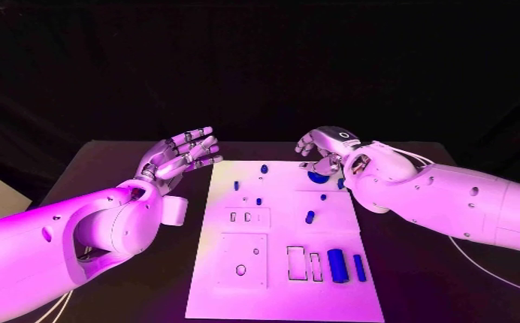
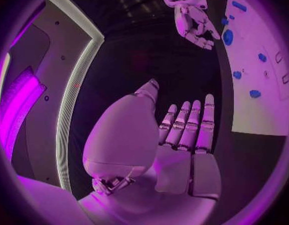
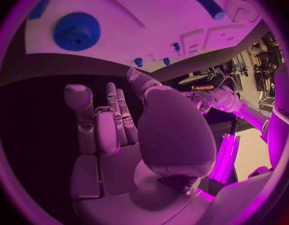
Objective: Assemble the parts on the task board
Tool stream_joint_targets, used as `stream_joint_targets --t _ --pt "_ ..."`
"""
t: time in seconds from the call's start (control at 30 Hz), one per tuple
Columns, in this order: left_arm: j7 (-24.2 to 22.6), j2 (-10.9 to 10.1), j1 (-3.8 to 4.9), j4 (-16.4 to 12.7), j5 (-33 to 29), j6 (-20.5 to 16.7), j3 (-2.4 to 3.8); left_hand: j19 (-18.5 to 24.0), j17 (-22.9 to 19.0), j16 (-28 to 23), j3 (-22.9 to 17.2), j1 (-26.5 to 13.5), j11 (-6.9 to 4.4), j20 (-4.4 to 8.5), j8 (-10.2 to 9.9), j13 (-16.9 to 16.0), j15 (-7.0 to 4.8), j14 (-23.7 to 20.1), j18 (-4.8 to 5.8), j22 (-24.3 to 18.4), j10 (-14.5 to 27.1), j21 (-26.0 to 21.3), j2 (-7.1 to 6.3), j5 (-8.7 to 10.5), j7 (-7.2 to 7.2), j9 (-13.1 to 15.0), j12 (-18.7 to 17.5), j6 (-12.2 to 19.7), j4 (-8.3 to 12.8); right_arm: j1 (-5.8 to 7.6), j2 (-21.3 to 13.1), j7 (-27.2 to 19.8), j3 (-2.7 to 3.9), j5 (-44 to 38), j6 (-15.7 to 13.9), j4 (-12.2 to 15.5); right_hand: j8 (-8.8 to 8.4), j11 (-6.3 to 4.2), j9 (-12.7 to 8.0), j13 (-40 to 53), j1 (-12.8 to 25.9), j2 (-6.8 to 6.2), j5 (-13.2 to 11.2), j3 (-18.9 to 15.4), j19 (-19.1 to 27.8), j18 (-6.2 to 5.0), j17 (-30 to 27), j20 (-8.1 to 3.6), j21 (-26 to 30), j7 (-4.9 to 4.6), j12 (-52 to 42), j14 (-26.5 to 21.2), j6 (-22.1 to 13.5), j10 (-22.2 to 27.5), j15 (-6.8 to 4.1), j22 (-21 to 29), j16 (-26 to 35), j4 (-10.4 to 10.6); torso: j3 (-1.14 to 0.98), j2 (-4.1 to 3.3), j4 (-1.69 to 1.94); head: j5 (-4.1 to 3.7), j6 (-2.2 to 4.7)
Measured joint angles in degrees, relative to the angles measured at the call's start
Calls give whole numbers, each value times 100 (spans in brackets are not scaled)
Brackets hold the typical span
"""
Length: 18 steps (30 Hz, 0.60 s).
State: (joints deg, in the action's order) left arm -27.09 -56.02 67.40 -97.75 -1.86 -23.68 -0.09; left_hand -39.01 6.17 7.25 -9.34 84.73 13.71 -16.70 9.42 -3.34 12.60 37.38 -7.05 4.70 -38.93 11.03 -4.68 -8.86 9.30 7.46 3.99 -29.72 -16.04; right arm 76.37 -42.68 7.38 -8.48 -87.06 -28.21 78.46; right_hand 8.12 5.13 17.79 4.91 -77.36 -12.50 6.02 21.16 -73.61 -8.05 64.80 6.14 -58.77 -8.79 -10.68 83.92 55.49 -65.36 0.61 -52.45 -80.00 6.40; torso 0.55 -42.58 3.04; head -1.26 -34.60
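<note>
The task board (image 1: 284, 293) fills the lower centre of the head view, blue parts (image 1: 336, 265) lying lower right. My right wrist view shows a round blue disc (image 3: 77, 31) clearly. My left hand (image 1: 181, 154) and right hand (image 1: 325, 150) hover open-fingered, holding nothing.

Black table (image 1: 119, 188) carries white task board (image 1: 276, 293) (lying flat, central).
</note>
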Motion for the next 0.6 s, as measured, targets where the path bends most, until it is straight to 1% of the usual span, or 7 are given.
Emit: stream_joint_targets --t 0.07,0.13,0.2,0.3,0.4,0.5,0.6 --pt "-3 -6 0 19 -1 3 0 0 0 0 0 0 0 0 0 0 0 0 0 0 0 0 0 0 0 0 0 0 0 29 -191 14 5 94 -23 84 0 -62 0 135 24 -27 -12 -18 -124 1 181 -39 -163 40 -226 11 12 -404 -91 -201 -98 78 -11 13 -34 0 7" --pt "-4 -8 1 36 -2 6 0 0 0 0 0 0 0 0 0 0 0 0 0 0 0 0 0 0 0 0 0 0 0 49 -310 31 9 198 -24 117 -45 -219 5 514 -39 -132 107 -153 -247 66 412 -145 -341 152 -707 10 -98 -1046 -212 -423 -214 150 -25 26 -69 4 9" --pt "-6 -5 1 53 -2 11 0 0 0 0 0 0 0 0 0 0 0 0 0 0 0 0 0 0 0 0 0 0 0 64 -406 66 11 367 -9 123 21 -282 89 1647 -234 -90 102 -599 -339 100 585 -193 -442 176 -1734 2 -192 -923 -218 -595 -312 375 -37 34 -94 -3 9" --pt "-7 15 1 72 -3 22 0 0 0 0 0 0 0 0 0 0 0 0 0 0 0 0 0 0 0 0 0 0 0 73 -465 130 12 607 37 91 147 -215 182 4535 -525 13 3 -1130 -484 163 960 -151 -669 63 -4363 11 -329 -861 -206 -926 -525 770 -58 43 -120 -24 9" --pt "-7 51 1 92 -3 42 0 0 -6 0 0 0 0 0 0 0 21 -21 0 -6 0 0 0 0 0 0 0 0 0 76 -485 235 13 892 129 2 248 -166 236 6291 -632 71 3 -1398 -615 208 1012 -119 -909 27 -5996 2 -469 -1294 -148 -1227 -691 974 -72 45 -127 -40 3" --pt "-7 80 1 113 -3 65 0 0 -6 0 0 0 0 0 0 0 21 -21 0 -6 0 0 0 0 0 0 0 0 0 74 -464 337 12 1103 253 -113 365 -100 289 6959 -664 103 80 -1661 -749 239 1015 -51 -1199 -60 -7142 8 -658 -1776 -79 -1582 -855 1013 -87 45 -129 -54 -9" --pt "-7 97 1 134 -3 87 0 0 -6 0 0 0 0 0 0 0 0 -43 0 -6 0 0 0 0 0 0 0 0 0 55 -401 426 12 1241 394 -220 401 -57 305 7005 -663 104 98 -1781 -807 324 1015 -8 -1374 -76 -7547 1 -734 -1856 -70 -1793 -903 1032 -99 40 -126 -64 -19"
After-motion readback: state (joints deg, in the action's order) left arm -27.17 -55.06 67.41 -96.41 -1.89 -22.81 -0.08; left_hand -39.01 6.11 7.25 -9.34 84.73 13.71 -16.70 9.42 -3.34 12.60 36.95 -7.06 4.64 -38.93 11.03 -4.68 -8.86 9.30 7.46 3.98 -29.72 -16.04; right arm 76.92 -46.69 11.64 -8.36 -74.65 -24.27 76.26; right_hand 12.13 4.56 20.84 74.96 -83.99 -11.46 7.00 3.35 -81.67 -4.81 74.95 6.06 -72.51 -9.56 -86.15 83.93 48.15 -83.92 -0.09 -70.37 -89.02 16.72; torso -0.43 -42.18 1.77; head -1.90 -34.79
